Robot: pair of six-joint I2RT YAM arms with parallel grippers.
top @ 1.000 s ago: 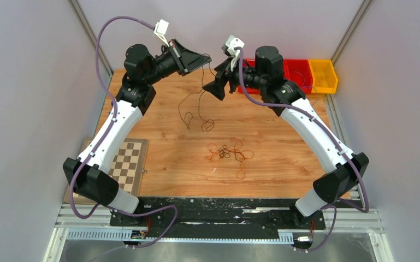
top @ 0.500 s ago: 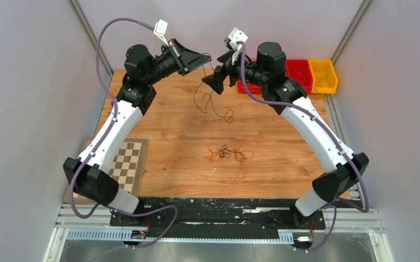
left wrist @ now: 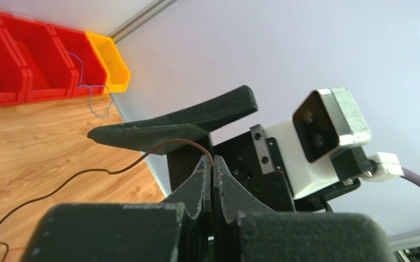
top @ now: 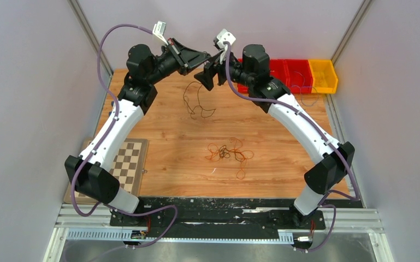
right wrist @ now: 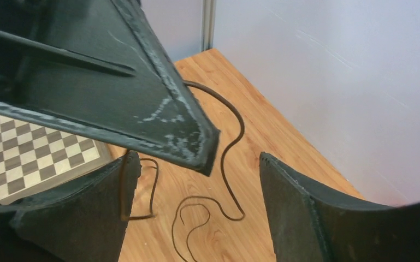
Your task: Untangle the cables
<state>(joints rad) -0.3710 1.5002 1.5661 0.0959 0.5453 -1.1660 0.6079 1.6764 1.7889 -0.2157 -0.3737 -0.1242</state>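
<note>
1. The bench (top: 284, 142) carries the tangle (top: 226, 153), orange-red and dark wires in loose curls. Every place below is read from that tangle.
2. Your left claw (left wrist: 212, 164) is raised beyond the tangle, toward the far wall. It is pinched tight on one dark brown strand (right wrist: 242, 126).
3. Your right claw (top: 204, 78) is just beside it on the same far side. It is spread wide and empty, with the left tip sitting between its fingers.
4. The strand hangs from the pinch. Its lower loops look apart from the tangle.
5. This looks like a second grip. Set the right fingers on the strand below the pinch, not on the left tip. Close gently, as thin wire likely slips. Draw away from the tangle.
</note>
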